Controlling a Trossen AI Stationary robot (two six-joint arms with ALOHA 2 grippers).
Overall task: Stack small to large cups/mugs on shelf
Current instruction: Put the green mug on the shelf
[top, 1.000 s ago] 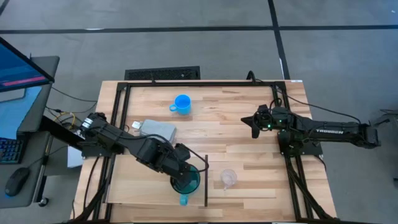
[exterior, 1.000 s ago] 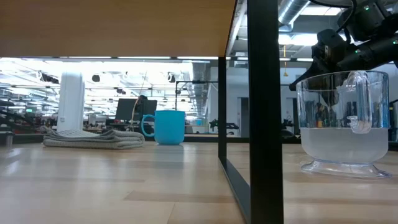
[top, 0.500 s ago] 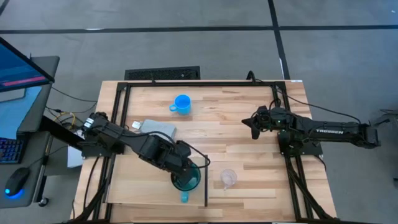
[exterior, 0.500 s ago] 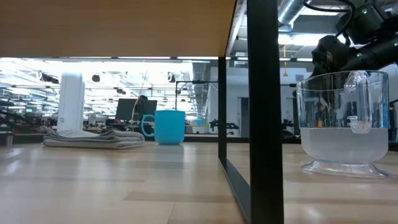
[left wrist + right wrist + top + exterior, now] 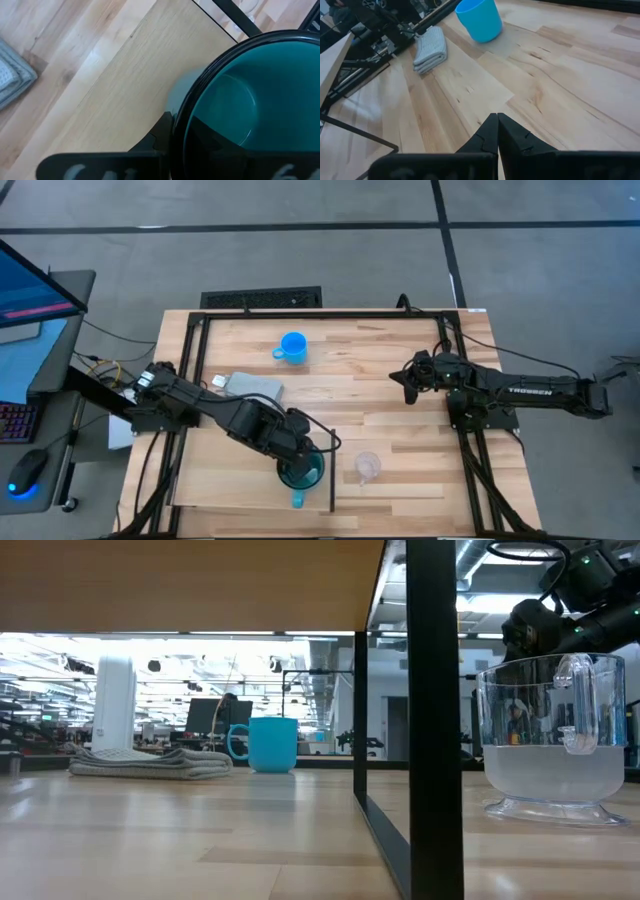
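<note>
The teal mug is seen from above on the shelf, at the near edge of the desk, with its handle turned toward the front. Its rim is pinched by the closed fingers of the left gripper; in the left wrist view the teal mug fills the right part of the frame above the pale shelf board. The shelf's dark edge runs beside the mug. Just beyond that edge, the clear cup stands upright on the desk; in the low view it appears at the right, with a handle and a flared foot, past a dark upright post. The blue mug stands well apart, toward the far side of the desk, and the grey cloth lies between it and the shelf. The right gripper is held above the desk's right half, its fingers closed on nothing, as confirmed in the right wrist view. The desk is of light planked wood in a black frame. It stands on a grey floor crossed by dark lines. A monitor is placed to the left. In the low view a bright hall is seen behind.
</note>
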